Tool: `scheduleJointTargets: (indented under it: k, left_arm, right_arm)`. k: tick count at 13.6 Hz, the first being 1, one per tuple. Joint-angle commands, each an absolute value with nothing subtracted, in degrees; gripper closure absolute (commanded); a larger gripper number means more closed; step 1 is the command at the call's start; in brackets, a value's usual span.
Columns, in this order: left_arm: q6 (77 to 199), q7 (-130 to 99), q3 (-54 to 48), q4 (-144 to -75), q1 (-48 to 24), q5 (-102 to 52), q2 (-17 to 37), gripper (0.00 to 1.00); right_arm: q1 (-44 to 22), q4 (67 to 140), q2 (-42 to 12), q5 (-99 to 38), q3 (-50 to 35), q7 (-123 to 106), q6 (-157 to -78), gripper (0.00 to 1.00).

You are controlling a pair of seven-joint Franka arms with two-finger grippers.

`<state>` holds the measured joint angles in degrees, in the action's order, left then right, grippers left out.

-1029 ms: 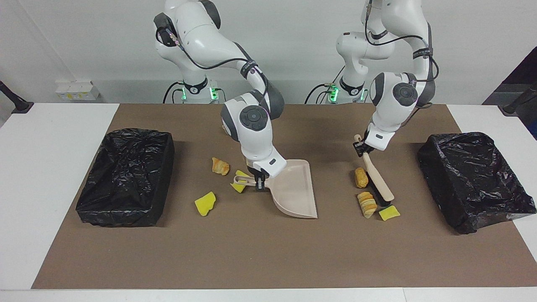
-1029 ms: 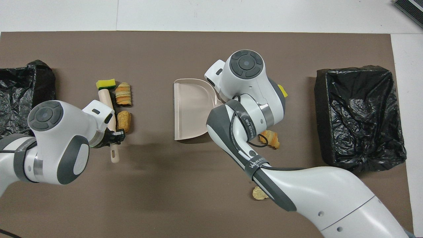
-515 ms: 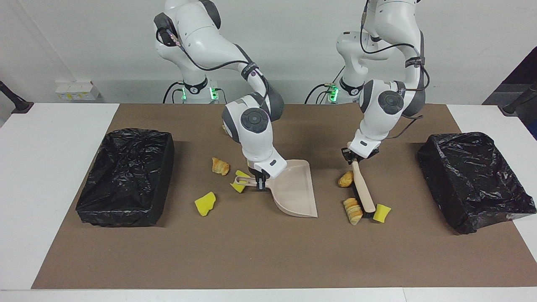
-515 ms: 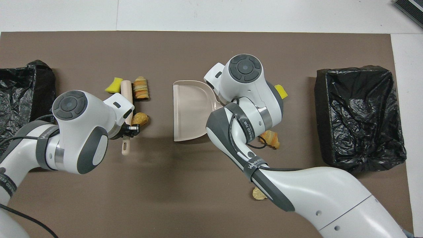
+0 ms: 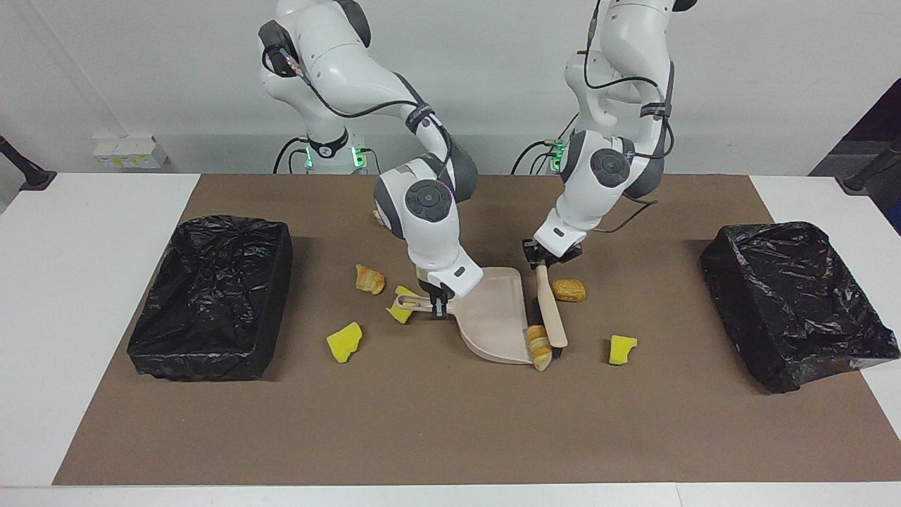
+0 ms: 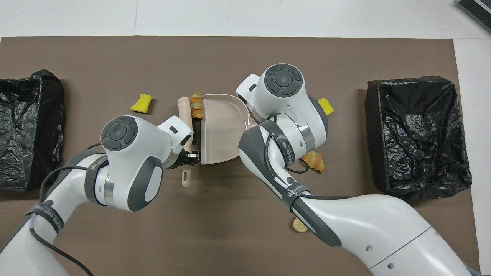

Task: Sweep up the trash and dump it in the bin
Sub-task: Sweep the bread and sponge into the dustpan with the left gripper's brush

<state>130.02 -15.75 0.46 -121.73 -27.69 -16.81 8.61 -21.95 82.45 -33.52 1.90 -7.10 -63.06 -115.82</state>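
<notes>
My right gripper is shut on the handle of the beige dustpan, which rests flat on the brown mat. My left gripper is shut on the beige brush by its handle. The brush head presses a striped pastry piece against the dustpan's open lip. Of the trash, another pastry chunk and a yellow wedge lie beside the brush toward the left arm's end. By the dustpan handle lie a pastry and two yellow wedges.
Two bins lined with black bags stand at the mat's ends, one at the right arm's end and one at the left arm's. A small pastry bit lies close to the robots under the right arm.
My left arm has swept the brush sideways to the dustpan, pushing the striped pastry to its lip. The other pastry and the yellow wedge were left along the way. The dustpan barely moved.
</notes>
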Motion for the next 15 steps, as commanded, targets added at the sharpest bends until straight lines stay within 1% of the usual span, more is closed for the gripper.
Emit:
scheduleJointTargets:
  k: [1,3,5,7,8,10,13,15]
  left_arm:
    - [131.4,-14.5,-0.1,-119.8,-29.0,-22.4,10.4,1.00]
    - [128.8,-15.3,-1.2,-117.9,-28.6,-22.8,8.9,1.00]
    - [123.1,-15.8,-0.6,-117.2,-28.0,-22.2,5.5,1.00]
    - [117.6,-16.5,-0.3,-117.1,-25.6,-20.7,2.6,1.00]
    - [116.5,-16.4,-0.4,-116.9,-24.0,-17.5,1.8,1.00]
    - [114.4,-16.3,-0.3,-115.7,-23.0,-10.4,1.8,1.00]
    - [114.5,-15.6,-0.3,-116.0,-17.3,-4.8,2.5,1.00]
    - [115.8,-12.6,-0.3,-116.5,-12.3,-2.2,4.4,1.00]
  right_arm:
    - [-21.7,84.5,-31.9,0.7,-7.5,-62.6,-117.0,1.00]
    - [-21.7,84.5,-31.8,0.7,-7.5,-62.6,-117.0,1.00]
    - [-21.7,84.5,-31.7,0.7,-7.5,-62.5,-117.0,1.00]
    - [-21.7,84.3,-31.8,0.7,-7.5,-62.2,-117.0,1.00]
    - [-21.7,84.3,-31.8,0.7,-7.5,-62.1,-117.0,1.00]
    - [-21.7,84.3,-31.7,0.7,-7.5,-61.7,-116.4,1.00]
    - [-22.1,84.2,-31.7,0.7,-8.1,-59.8,-116.5,1.00]
    - [-22.5,84.3,-31.7,0.7,-8.1,-58.5,-117.2,1.00]
